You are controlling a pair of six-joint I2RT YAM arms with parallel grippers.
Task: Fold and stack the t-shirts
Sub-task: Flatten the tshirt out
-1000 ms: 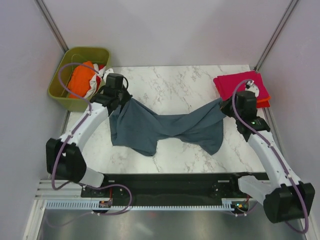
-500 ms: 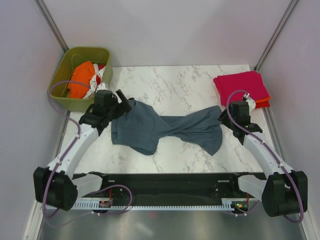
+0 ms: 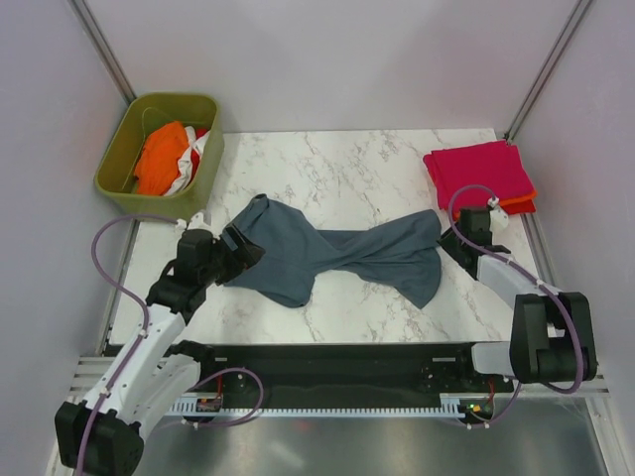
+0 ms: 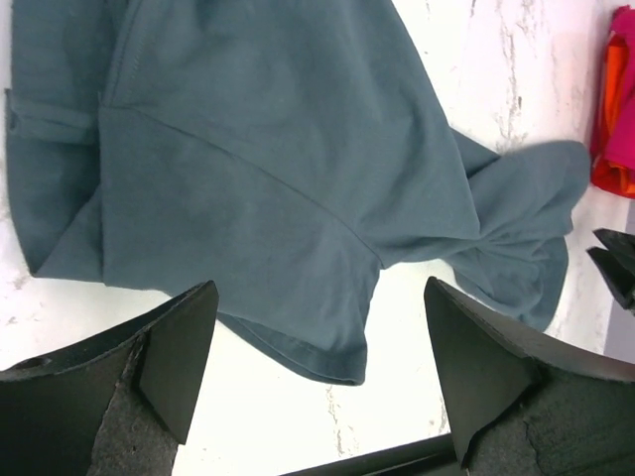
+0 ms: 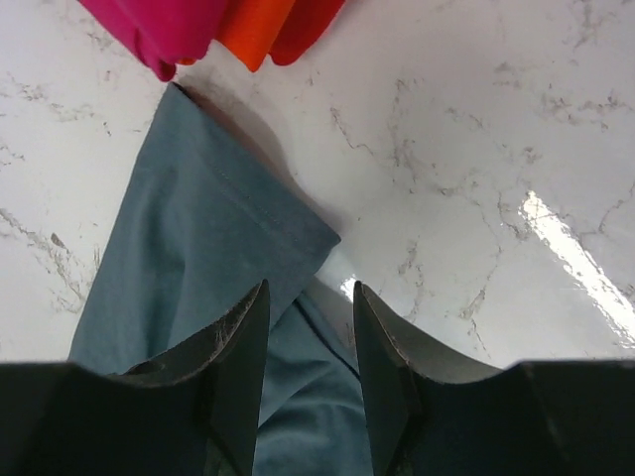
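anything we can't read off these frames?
- Top view: the bin wall and the orange shirt hide whatever lies beneath.
- Top view: the magenta shirt covers what's under it; only the edge of an orange-red shirt shows.
- Right wrist view: both are cut off by the top edge.
- All views: the blue-grey shirt is twisted; collar not identifiable.

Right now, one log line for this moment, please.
left claw open | right claw open | blue-grey shirt flat, twisted, unfolded | pink shirt folded, far right

No readable text, label or number seems to show anywhere.
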